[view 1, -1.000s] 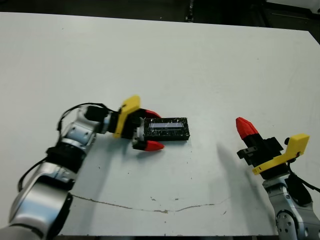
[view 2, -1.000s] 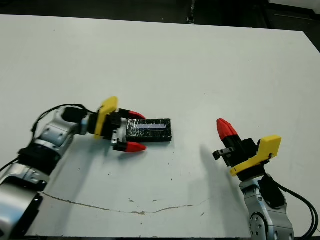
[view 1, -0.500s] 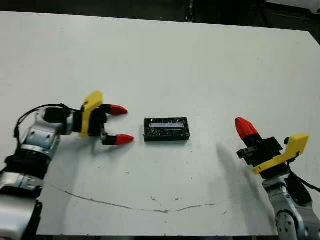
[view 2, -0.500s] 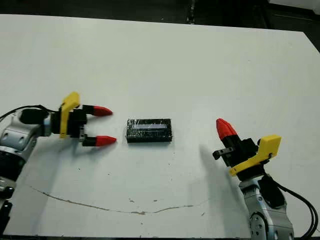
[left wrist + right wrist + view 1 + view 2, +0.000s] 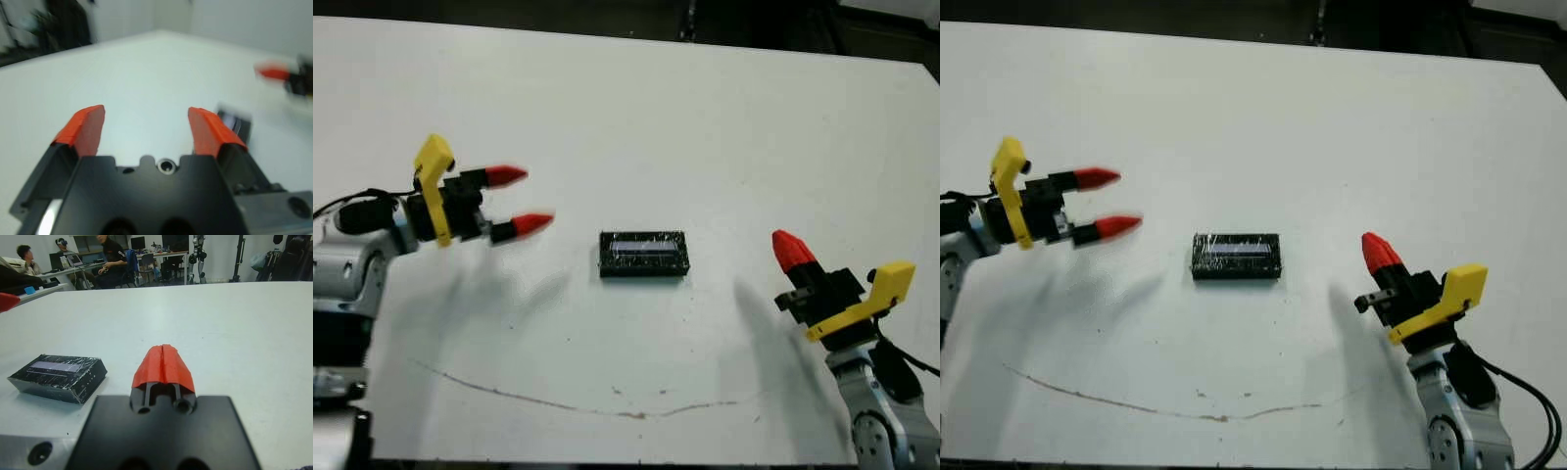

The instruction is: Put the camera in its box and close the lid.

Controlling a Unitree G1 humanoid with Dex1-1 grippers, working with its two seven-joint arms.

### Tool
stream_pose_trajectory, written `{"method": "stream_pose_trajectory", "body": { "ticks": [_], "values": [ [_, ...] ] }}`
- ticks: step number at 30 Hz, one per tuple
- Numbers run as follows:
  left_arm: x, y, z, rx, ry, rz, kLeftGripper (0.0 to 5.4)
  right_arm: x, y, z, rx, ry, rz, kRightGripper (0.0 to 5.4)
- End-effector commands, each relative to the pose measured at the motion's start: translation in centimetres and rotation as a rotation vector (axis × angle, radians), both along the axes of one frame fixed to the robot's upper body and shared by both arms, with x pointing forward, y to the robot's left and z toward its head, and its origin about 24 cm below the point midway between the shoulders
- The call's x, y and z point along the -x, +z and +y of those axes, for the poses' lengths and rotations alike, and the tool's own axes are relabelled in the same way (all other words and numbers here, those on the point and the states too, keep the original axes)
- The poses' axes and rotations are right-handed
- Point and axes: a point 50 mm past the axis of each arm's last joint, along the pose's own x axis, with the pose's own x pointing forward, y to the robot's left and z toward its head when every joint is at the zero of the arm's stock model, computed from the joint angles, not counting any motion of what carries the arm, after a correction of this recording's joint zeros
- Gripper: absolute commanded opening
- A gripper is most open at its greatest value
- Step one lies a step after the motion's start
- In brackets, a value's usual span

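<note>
Near the middle of the white table (image 5: 705, 117): the lid (image 5: 644, 254), flat and black with silvery foil markings, seated square on what is presumably the box, of which nothing shows, nor of the camera. Left gripper (image 5: 513, 201) well apart to the lid's left, raised off the table, fingers spread wide, nothing between them. Right gripper (image 5: 787, 251) well apart on the other side, red tips pressed together, nothing held. Task apparently done or nearly so. Likely light and stiff, with a slick foil-wrapped top prone to slipping; best taken across the two long side faces, squarely and gently, never by the glossy top, to avoid skewing the lid.
</note>
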Motion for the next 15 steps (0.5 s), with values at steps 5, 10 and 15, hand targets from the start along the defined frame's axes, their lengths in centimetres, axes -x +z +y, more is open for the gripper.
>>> {"method": "stream_pose_trajectory", "body": {
  "ticks": [5, 10, 15],
  "values": [
    [1.6, -0.6, -6.6, 0.210, 0.056, 0.020, 3.14, 0.1, -0.2, -0.3, -0.008, -0.015, 0.012, 0.00],
    [1.5, -1.4, -10.0, 0.114, 0.072, 0.072, 2.41, 0.1, -0.3, -0.3, -0.010, -0.023, 0.003, 0.00],
    [1.2, -2.5, -11.8, 0.055, 0.074, 0.116, 1.67, 0.2, -0.3, -0.3, -0.008, -0.021, -0.001, 0.00]
  ]
}}
